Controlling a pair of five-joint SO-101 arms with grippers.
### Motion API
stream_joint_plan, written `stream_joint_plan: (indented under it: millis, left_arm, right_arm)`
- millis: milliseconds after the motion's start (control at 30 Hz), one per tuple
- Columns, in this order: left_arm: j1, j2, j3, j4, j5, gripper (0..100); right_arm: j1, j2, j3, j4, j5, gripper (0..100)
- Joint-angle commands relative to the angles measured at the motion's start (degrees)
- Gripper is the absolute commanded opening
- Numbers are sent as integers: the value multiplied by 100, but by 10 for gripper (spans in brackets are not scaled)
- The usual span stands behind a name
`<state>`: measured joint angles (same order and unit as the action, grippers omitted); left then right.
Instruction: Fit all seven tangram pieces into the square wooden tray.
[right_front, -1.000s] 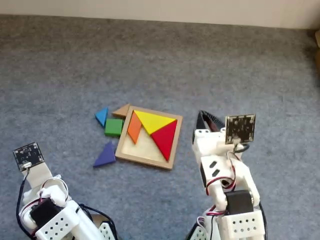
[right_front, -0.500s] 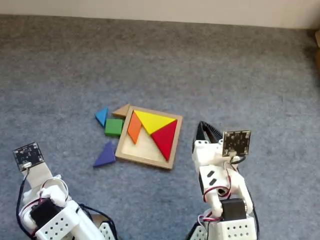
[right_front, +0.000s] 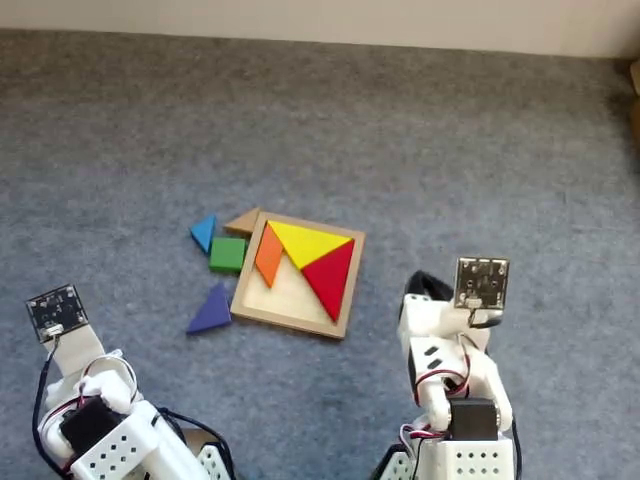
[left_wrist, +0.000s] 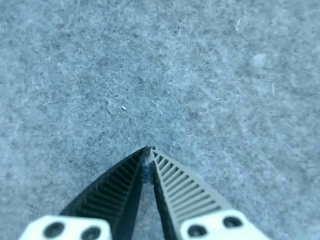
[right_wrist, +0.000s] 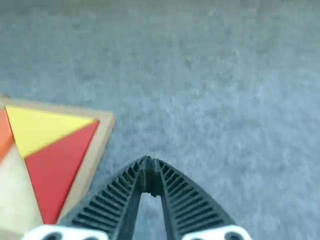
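**Three pieces seated, four waiting beside the tray**

High view: the square wooden tray (right_front: 243, 297) lies skewed on a grey, felt-like carpet (right_front: 400, 120). A yellow triangle (right_front: 305, 243), a red triangle (right_front: 333, 277) and an orange parallelogram (right_front: 268, 255) are packed edge to edge inside it. This leaves pale bare wood along the near side, likely kept free for the rest. Four pieces cluster outside the left rim, handy for pickup: a tan triangle (right_front: 244, 221), a light blue triangle (right_front: 204, 232), a green square (right_front: 227, 254) and a dark blue triangle (right_front: 211, 310). All are flat, smooth-painted blocks with crisp corners. The right arm (right_front: 447, 345) stands near the tray's right side. The left arm (right_front: 95, 405) stands well apart at the near-left edge.

Left wrist view: the left gripper (left_wrist: 148, 151) is pinched together on nothing, its ribbed fingers meeting in a point above bare carpet.

Right wrist view: the right gripper (right_wrist: 148, 165) is likewise clenched and empty. It hangs over carpet just beside the tray's light wooden rim, with the red and yellow triangles flush inside it.
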<state>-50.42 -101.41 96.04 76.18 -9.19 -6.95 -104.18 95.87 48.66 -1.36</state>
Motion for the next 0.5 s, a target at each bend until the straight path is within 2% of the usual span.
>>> stream_joint_plan:
  millis: [0, 333, 467]
  left_arm:
    - [-57, -321, 119, 35, 0, 8]
    - [-57, -321, 119, 35, 0, 8]
    - [-57, -321, 119, 35, 0, 8]
  right_arm:
    - [84, -92, 637, 479, 44, 10]
    - [92, -101, 637, 2343, 53, 10]
    - [92, -101, 637, 2308, 44, 10]
